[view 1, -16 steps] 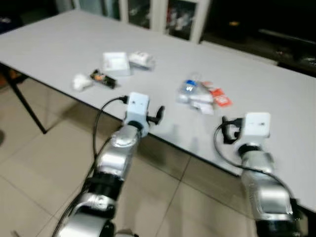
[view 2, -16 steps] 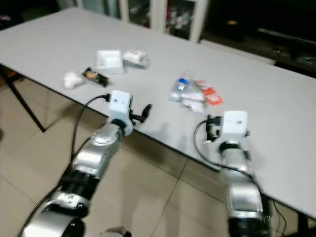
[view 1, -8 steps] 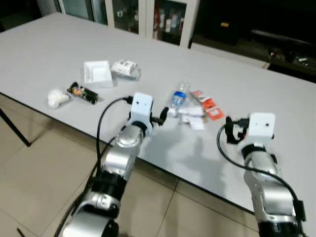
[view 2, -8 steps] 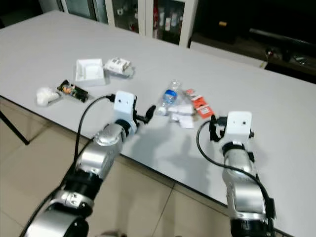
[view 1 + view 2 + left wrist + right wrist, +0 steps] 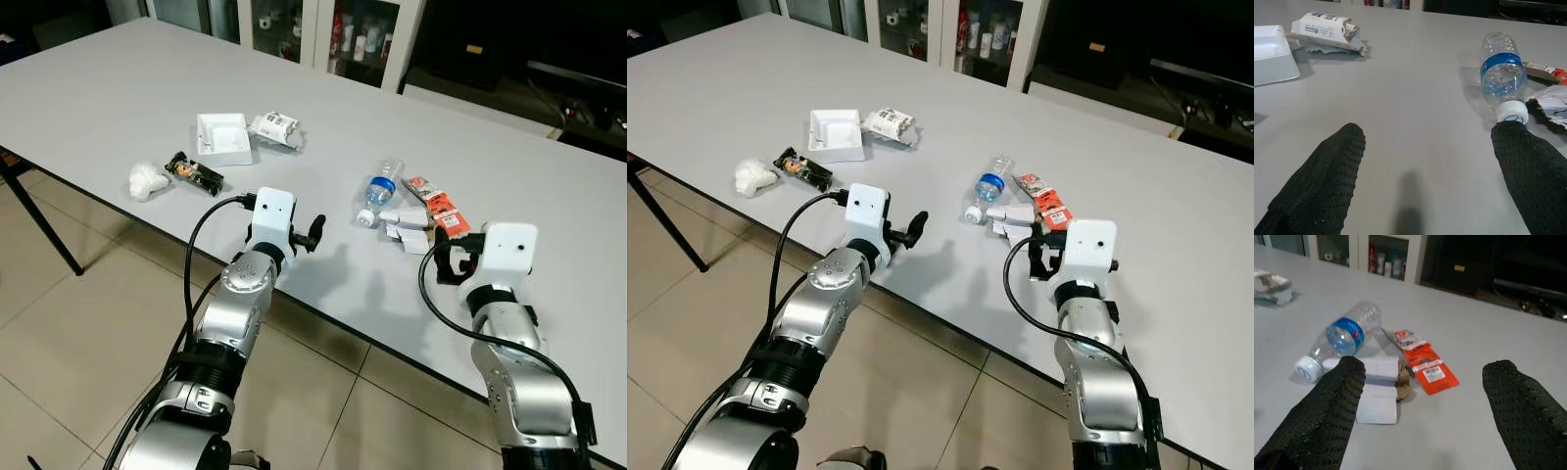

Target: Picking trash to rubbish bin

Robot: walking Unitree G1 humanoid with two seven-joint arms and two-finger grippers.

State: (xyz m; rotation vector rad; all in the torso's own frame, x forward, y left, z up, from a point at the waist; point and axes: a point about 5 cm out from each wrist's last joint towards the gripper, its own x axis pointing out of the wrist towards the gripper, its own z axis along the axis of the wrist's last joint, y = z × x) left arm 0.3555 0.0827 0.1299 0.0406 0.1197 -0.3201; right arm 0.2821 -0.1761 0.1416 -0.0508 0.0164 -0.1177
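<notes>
A clear plastic bottle (image 5: 377, 191) with a blue label lies on its side on the grey table (image 5: 118, 88). Beside it lie a red wrapper (image 5: 438, 207) and a torn white paper packet (image 5: 407, 223). Further left are a white tray (image 5: 223, 135), a crumpled carton (image 5: 274, 127), a dark snack wrapper (image 5: 194, 172) and a white tissue wad (image 5: 147, 181). My left gripper (image 5: 312, 233) hovers open over the near table edge, with the bottle (image 5: 1502, 78) just beyond one fingertip. My right gripper (image 5: 446, 262) is open too, facing the bottle (image 5: 1342, 338) and red wrapper (image 5: 1425, 367).
Glass-fronted cabinets (image 5: 323, 29) stand behind the table. A black table leg (image 5: 44, 215) slants down at the left. Beige tiled floor (image 5: 78, 323) lies below the near table edge.
The whole picture has shifted and sharpened, so the camera moved. Both grippers stay open near the front table edge, and the trash lies as before.
</notes>
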